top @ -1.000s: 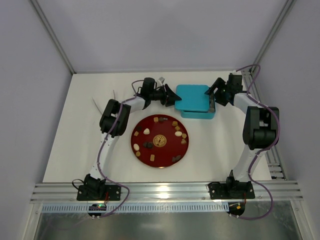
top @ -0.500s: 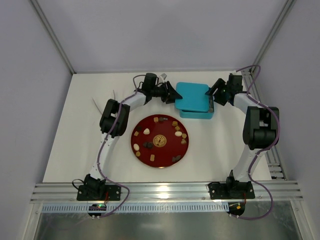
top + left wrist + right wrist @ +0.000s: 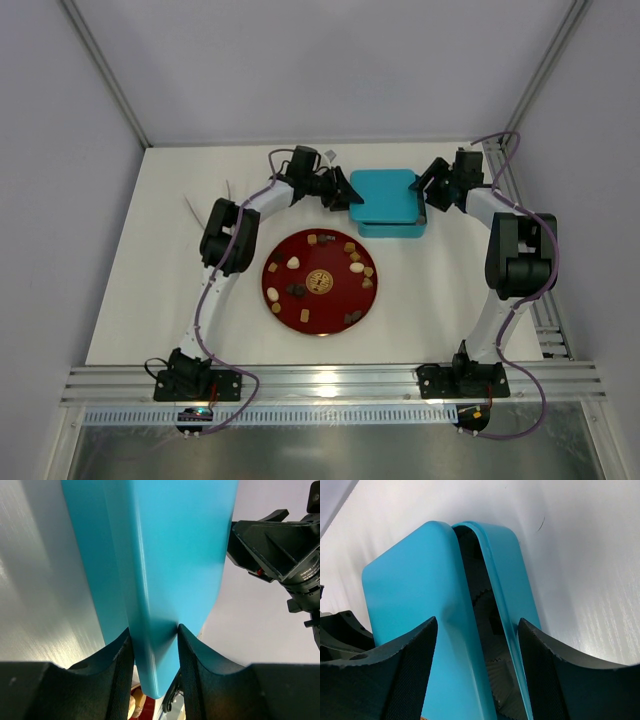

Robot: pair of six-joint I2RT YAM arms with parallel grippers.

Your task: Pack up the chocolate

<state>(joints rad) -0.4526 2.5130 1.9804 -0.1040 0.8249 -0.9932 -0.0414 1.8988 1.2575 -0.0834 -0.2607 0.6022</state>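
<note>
Left gripper (image 3: 152,650): closed narrow on the left edge of the teal lid (image 3: 385,190); both fingers press against it in the wrist view.
Right gripper (image 3: 477,645): jaws wide, astride the lid's right end; we make out no firm pinch.
Lid position: raised and skewed over the box base (image 3: 395,230), by the far edge of the table (image 3: 150,280), right of centre.
Box interior: crinkled paper cups (image 3: 485,602) show through the gap; we see no piece in them.
Task pieces: the chocolate (image 3: 293,263) lies all on the red plate (image 3: 330,305) at mid-table, ringed about the gold emblem (image 3: 319,282), close beside the box.
Step in hand (our reading): getting the lid off; packing not yet begun.
Doing it well: we would have the right jaws take the lid alone, not the base wall. Both ends should then lift level so the base does not drag along. The lid should go down on bare table toward the far left corner, away from the plate.
Count: one lid, one box base, one plate.
Count, chocolate: about eighteen, in dark, tan and cream; too small for a sure tally.
Count, cups: mostly hidden, we cannot say.
</note>
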